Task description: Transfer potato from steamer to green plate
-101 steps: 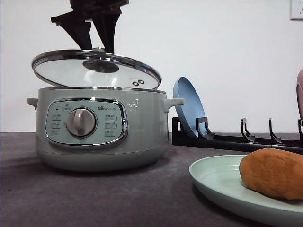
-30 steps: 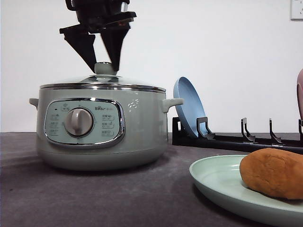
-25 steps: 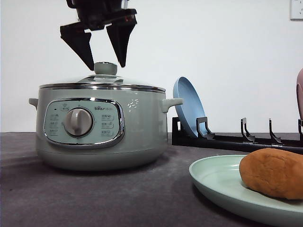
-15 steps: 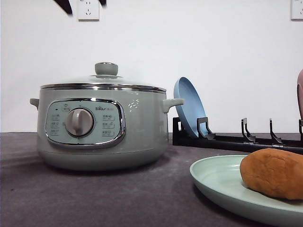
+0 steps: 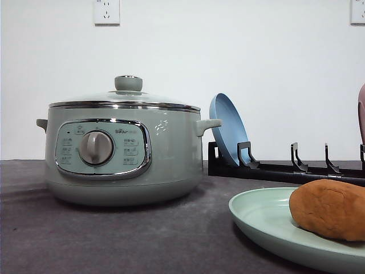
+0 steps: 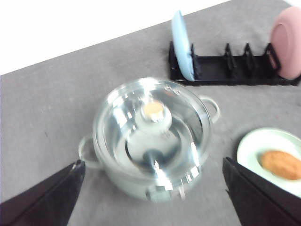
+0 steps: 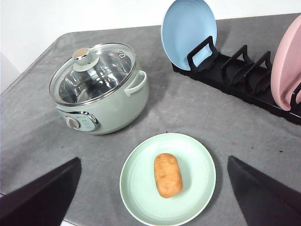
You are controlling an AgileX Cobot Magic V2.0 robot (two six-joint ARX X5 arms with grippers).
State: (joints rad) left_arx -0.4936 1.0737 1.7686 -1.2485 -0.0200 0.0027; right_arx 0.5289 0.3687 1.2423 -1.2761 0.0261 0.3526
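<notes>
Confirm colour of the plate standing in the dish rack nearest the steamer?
Light blue plate; clearest in the right wrist view.

1. The potato (image 5: 331, 209) and the green plate (image 5: 262, 220) are running off the front view's right edge.
2. A pink plate (image 5: 361, 114) is showing there as a mere sliver; the right wrist view is also cutting it off.
3. The left wrist view is blurring the steamer (image 6: 153, 136), smearing its lid knob (image 6: 156, 114) and dial.
4. The steamer's panel lettering is reading too small to make out.
5. Both grippers' fingers (image 7: 40, 195) are getting cropped at the picture edges.
</notes>
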